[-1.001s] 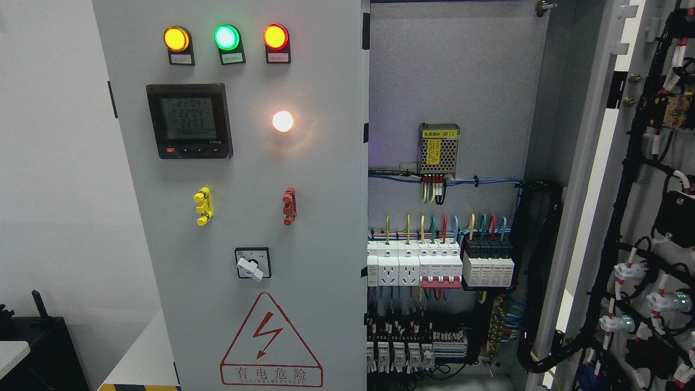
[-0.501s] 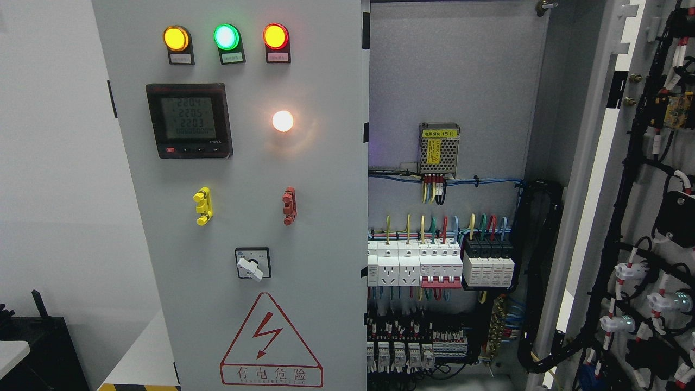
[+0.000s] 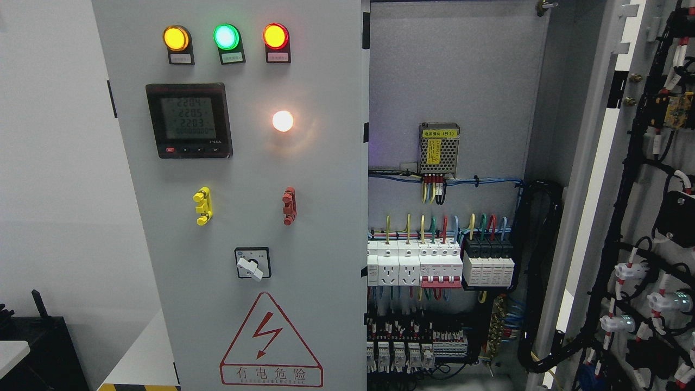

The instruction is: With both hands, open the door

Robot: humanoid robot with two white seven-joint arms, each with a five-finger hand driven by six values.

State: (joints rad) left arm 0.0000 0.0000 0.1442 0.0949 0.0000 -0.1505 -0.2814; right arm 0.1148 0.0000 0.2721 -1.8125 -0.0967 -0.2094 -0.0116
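Two doors on this electrical cabinet, and they're in totally different states. The right door (image 3: 640, 217) is swung wide open at the right edge of the picture, so you're looking at its inner face with all the black cable looms and white connectors clipped onto it. The left door (image 3: 244, 217) sits closed or near enough, face-on to the camera, filling the middle-left of the shot.

No robot hands anywhere in view, neither left nor right, so I can't tell what the fingers are doing or whether they've got hold of anything. My guess is the right side of the job is done and the left door is what's left, but that's just reading the layout.

On the left door you've got three lit indicator lamps (image 3: 226, 37) up top (amber, green, red), a digital meter (image 3: 189, 120) below them, a rotary switch (image 3: 252, 264), and a shock-warning triangle (image 3: 270, 339) near the bottom. All the stuff you'd want readable with the door shut, makes sense.

Inside the opening: a small power supply (image 3: 438, 148) on the back panel and a row of breakers (image 3: 440, 264) beneath it, wires running between.
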